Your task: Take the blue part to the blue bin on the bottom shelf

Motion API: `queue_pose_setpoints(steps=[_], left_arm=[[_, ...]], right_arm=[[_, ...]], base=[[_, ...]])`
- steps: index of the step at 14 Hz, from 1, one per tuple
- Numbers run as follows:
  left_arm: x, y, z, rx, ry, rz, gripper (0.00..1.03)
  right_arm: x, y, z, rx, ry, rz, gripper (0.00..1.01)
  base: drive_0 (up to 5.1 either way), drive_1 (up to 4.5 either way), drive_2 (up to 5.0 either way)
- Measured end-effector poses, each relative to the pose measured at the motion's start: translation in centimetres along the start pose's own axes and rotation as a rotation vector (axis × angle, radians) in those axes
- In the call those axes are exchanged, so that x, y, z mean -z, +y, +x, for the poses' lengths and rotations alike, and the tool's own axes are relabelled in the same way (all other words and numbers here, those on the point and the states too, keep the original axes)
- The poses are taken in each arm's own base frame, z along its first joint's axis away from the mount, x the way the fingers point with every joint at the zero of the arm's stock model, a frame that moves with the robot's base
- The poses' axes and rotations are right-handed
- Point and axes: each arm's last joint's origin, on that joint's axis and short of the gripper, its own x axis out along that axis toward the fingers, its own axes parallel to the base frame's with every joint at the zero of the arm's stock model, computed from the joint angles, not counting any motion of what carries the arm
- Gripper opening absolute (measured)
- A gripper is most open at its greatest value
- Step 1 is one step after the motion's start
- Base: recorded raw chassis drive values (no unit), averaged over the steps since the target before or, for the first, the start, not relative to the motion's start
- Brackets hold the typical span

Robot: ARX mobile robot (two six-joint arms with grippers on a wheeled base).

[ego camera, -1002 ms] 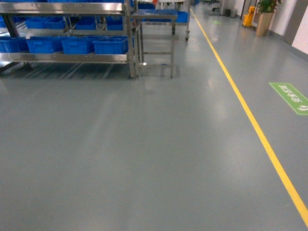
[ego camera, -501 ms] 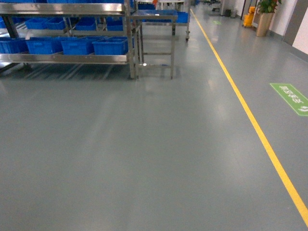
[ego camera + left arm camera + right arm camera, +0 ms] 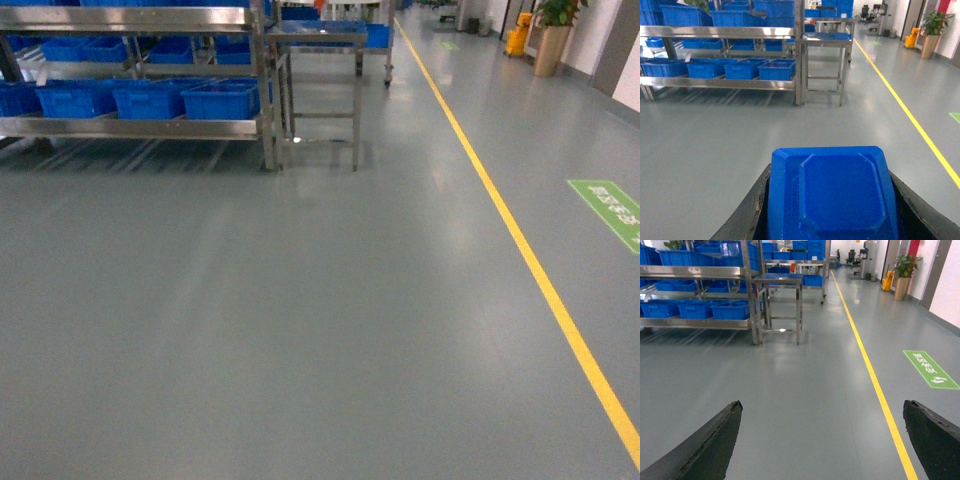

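Observation:
In the left wrist view a blue part [image 3: 832, 195], a square piece with a raised octagonal face, fills the space between the black fingers of my left gripper [image 3: 830, 172], which is shut on it. My right gripper [image 3: 822, 405] is open, with only grey floor between its fingers. Neither gripper shows in the head view. The bottom shelf [image 3: 130, 127] of a steel rack lies far ahead at the upper left. It carries a row of blue bins [image 3: 220, 100]. The left wrist view shows the same bins [image 3: 776, 70] beyond the part.
A square steel table [image 3: 318, 38] stands against the rack's right end. A yellow floor line [image 3: 520, 240] runs along the right, with a green floor marking [image 3: 612, 210] beyond it. A potted plant [image 3: 548, 45] and a yellow mop bucket [image 3: 516, 38] stand at the far right wall.
In the head view the rack, table and bins have slid slightly left, and the green marking has shifted down and right. The camera has moved relative to the floor.

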Motion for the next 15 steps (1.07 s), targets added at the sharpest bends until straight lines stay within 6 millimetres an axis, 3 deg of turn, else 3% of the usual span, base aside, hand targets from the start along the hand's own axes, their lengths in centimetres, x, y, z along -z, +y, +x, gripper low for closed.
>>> queue_pose_setpoints(steps=[15], left_arm=[[0.06,0.01,0.03,-0.002,0.005,0.004,0.43]], right_arm=[[-0.06,0.00,0.00,0.000,-0.006,0.000,0.98]], base=[[0.0,4.30,-4.3]])
